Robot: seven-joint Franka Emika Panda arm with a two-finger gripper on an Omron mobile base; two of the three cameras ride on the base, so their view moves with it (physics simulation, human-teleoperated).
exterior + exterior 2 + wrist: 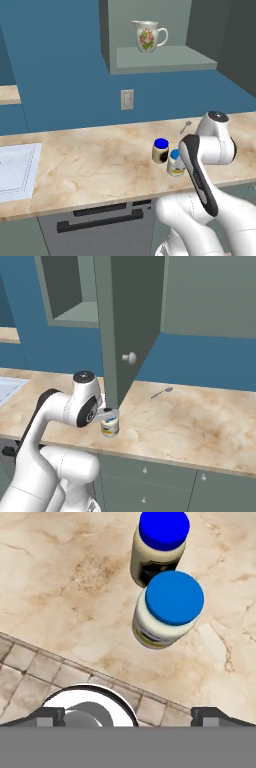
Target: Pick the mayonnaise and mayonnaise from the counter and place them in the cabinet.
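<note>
Hovering wide-open, the tool (pixel 128 714) should drop squarely over the pale-lidded mayonnaise (pixel 167 609), clear of its deep-blue-lidded neighbour (pixel 157 547).

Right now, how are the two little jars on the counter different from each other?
The deep-blue-lid jar has a darker lid than the pale-blue-lid jar. The deep-blue-lid jar looks cream with a dark label; the pale-blue-lid jar looks white with a yellowish band. In the left base view, the pale-blue-lid jar stands nearer the counter edge. Both stand upright, close together, lids on.
</note>
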